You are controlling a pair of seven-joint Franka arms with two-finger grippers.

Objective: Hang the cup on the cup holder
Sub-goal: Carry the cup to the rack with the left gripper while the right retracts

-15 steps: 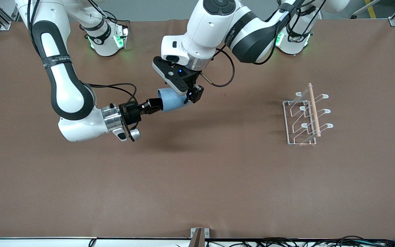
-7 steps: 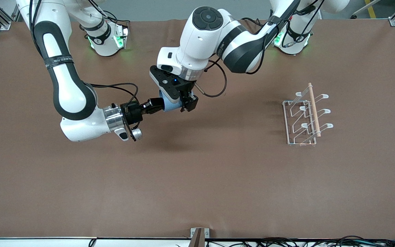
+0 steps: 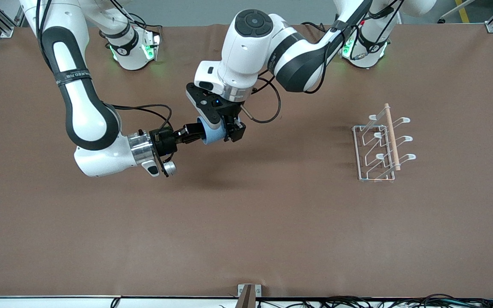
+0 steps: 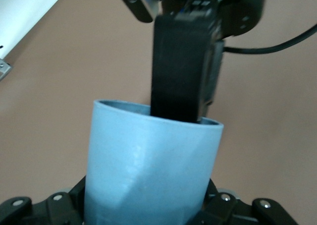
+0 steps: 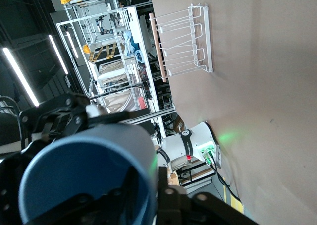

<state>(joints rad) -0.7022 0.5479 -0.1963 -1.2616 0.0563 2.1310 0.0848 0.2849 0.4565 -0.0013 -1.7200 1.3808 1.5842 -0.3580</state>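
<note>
The light blue cup (image 3: pixel 213 133) hangs on its side in the air over the middle of the table, with both grippers on it. My left gripper (image 3: pixel 224 128) comes down over the cup's body and is shut on it; in the left wrist view the cup (image 4: pixel 148 160) fills the space between its jaws (image 4: pixel 148 212) and its wall looks smooth. My right gripper (image 3: pixel 195 130) is at the cup's open rim (image 5: pixel 89 170). The white wire cup holder (image 3: pixel 377 147) with its wooden rod (image 3: pixel 391 137) stands on the table toward the left arm's end, with nothing hung on it.
The brown table cover (image 3: pixel 246 231) stretches wide between the arms and the front camera. The two arm bases (image 3: pixel 133 49) stand along the table edge farthest from the front camera. Shelving and lab equipment (image 5: pixel 114 46) show off the table in the right wrist view.
My left gripper has come down over the cup and closed on its body. The cup and the right gripper have stayed almost where they were.
</note>
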